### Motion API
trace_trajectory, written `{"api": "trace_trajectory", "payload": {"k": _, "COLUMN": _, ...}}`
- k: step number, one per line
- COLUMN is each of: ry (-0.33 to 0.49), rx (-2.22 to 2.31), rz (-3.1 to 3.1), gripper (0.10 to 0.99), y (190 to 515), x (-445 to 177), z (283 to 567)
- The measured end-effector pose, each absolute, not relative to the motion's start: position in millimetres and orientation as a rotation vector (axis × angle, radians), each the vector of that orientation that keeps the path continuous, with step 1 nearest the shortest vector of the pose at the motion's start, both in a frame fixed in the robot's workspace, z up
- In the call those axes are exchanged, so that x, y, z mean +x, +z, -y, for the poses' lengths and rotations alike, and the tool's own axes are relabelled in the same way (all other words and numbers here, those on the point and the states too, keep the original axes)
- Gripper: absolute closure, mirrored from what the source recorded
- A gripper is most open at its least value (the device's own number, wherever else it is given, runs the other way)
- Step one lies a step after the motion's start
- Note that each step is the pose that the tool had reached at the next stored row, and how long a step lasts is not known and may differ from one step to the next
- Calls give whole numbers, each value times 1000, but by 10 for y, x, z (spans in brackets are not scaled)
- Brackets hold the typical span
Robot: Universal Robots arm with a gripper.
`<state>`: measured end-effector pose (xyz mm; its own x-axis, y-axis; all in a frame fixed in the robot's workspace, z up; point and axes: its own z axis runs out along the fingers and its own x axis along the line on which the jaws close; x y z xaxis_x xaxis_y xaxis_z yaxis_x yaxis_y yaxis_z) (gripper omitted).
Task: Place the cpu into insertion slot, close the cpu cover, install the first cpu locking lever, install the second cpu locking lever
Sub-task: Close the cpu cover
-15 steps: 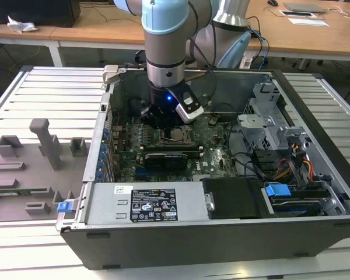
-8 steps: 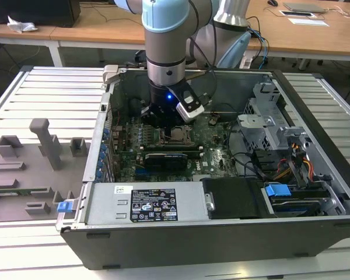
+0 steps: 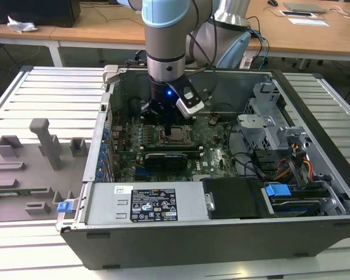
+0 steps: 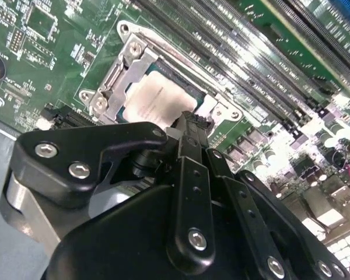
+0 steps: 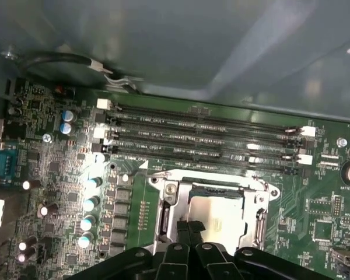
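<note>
The tool (image 5: 189, 228) has its two black fingers (image 4: 186, 175) pressed together with nothing between them, tips just above one edge of the cpu (image 5: 217, 211). The cpu lies flat in the insertion slot (image 3: 176, 135), its dull silver top facing up. The cpu cover (image 4: 125, 64) appears to lie down around it as a silver frame. The slot sits on the green motherboard (image 5: 58, 175), just beside the long black memory slots (image 5: 204, 137), inside an open computer case (image 3: 181, 233) on the slatted bench (image 3: 46, 87).
</note>
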<state>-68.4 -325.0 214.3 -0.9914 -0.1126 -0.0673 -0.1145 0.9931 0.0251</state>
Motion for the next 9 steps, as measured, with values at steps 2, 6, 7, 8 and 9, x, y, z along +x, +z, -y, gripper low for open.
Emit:
{"api": "trace_trajectory", "payload": {"k": 2, "ry": 45, "rx": -175, "rz": -3070, "gripper": 980, "y": 2140, "x": -705, "z": 3235}}
{"api": "trace_trajectory", "payload": {"k": 6, "ry": 45, "rx": -175, "rz": -3070, "gripper": 980, "y": 2122, "x": -764, "z": 3228}}
{"api": "trace_trajectory", "payload": {"k": 7, "ry": 45, "rx": -175, "rz": -3070, "gripper": 980, "y": 2108, "x": -764, "z": 3228}}
{"api": "trace_trajectory", "payload": {"k": 8, "ry": 45, "rx": -175, "rz": -3070, "gripper": 980, "y": 2097, "x": -765, "z": 3228}}
{"api": "trace_trajectory", "payload": {"k": 9, "ry": 44, "rx": -175, "rz": -3070, "gripper": 980, "y": 2092, "x": -765, "z": 3229}}
